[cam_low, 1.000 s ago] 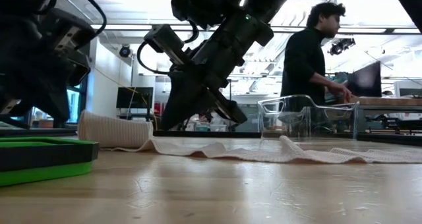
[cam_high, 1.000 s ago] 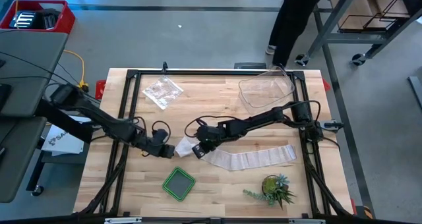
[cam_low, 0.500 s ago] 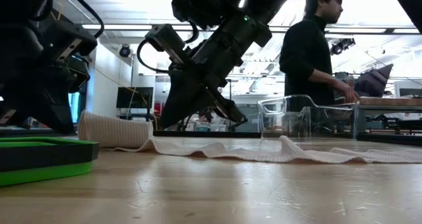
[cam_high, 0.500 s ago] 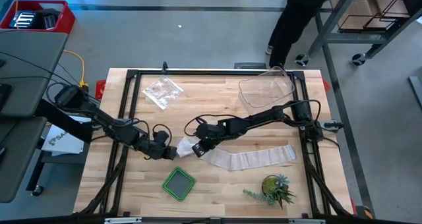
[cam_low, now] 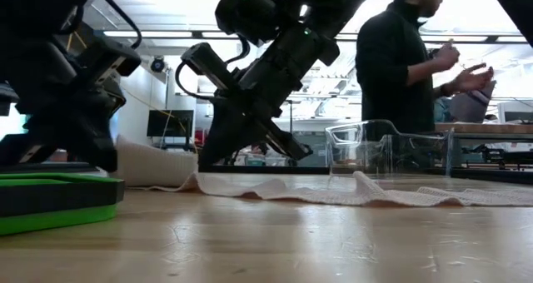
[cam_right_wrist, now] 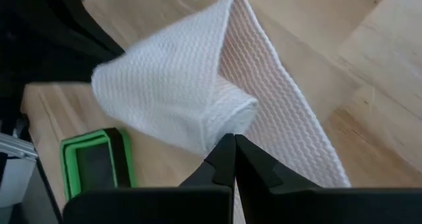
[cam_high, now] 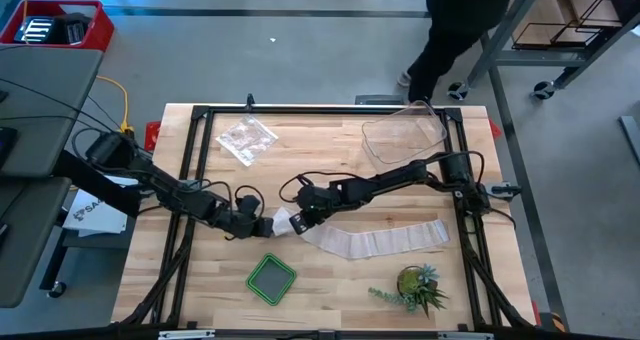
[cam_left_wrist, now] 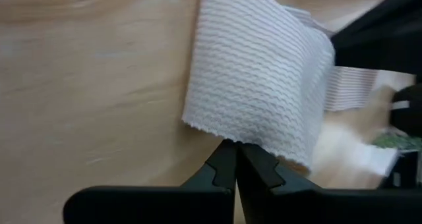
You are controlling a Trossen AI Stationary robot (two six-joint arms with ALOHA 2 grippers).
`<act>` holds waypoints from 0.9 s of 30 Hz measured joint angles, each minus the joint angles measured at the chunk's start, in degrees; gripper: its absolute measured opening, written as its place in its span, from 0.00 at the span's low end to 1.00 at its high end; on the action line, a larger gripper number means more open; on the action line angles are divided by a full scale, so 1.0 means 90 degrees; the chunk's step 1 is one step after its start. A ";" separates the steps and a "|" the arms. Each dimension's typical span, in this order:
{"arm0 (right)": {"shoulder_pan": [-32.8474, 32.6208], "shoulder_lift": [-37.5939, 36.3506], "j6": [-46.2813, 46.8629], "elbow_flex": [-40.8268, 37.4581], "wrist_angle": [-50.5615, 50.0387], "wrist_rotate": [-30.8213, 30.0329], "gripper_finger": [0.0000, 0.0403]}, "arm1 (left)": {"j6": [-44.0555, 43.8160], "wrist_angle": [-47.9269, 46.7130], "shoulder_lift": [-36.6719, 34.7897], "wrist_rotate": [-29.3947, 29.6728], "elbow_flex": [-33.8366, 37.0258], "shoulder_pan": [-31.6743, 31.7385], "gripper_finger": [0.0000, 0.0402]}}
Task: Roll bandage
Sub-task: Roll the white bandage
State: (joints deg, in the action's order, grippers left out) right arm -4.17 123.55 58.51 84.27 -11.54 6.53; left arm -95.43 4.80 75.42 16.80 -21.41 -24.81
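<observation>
Two dark robot arms meet at the centre of a wooden surface (cam_high: 330,285), seen from above, over a white gauze bandage (cam_high: 385,240) whose loose strip runs from centre frame toward the right, with its rolled end at centre between the arms. The left pincer (cam_high: 262,225), reaching in from the left of the frame, has its fingers pressed together, tips touching the edge of the roll (cam_left_wrist: 260,72) in its wrist view. The right pincer (cam_high: 298,223), reaching in from the right, also has its fingers together, tips against a folded corner of the cloth (cam_right_wrist: 178,92) in its own wrist view; whether either actually pinches cloth cannot be told. From table height, the roll (cam_low: 154,162) sits at left behind the left arm, and the strip (cam_low: 358,190) trails rumpled across to the right edge. A green tray (cam_high: 271,278) lies below centre in the high view, a small plant (cam_high: 418,285) at lower right, a clear tub (cam_high: 405,135) at upper right and a crinkly clear bag (cam_high: 246,139) at upper left. A person in dark clothes (cam_low: 400,67) stands beyond the surface at upper right
</observation>
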 joint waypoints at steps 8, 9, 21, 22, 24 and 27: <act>-0.0081 0.0000 0.0231 0.0000 0.0021 -0.0007 0.00 | 0.0116 0.0177 0.0109 0.0024 -0.0002 0.0104 0.00; -0.0102 0.0000 0.0232 0.0000 0.0019 -0.0027 0.00 | 0.0116 0.0181 0.0109 0.0024 -0.0002 0.0104 0.00; -0.0162 0.0005 0.0501 0.0000 0.0023 -0.0341 0.00 | 0.0118 0.0637 0.0109 0.0024 -0.0002 0.0104 0.00; -0.0165 0.0005 0.0501 0.0000 0.0023 -0.0341 0.00 | 0.0119 0.0726 0.0109 0.0018 -0.0002 0.0104 0.00; -0.0165 0.0005 0.0501 0.0000 0.0037 -0.0349 0.00 | 0.0115 0.0917 0.0109 -0.0005 -0.0002 0.0100 0.00; -0.0142 0.0012 0.0503 -0.0002 0.0236 -0.0350 0.00 | 0.0111 0.1307 0.0109 -0.0003 -0.0002 0.0015 0.00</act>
State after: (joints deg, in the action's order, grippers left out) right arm -5.45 123.66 63.04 84.25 -9.42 3.38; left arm -94.43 16.57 76.40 16.78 -21.43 -24.67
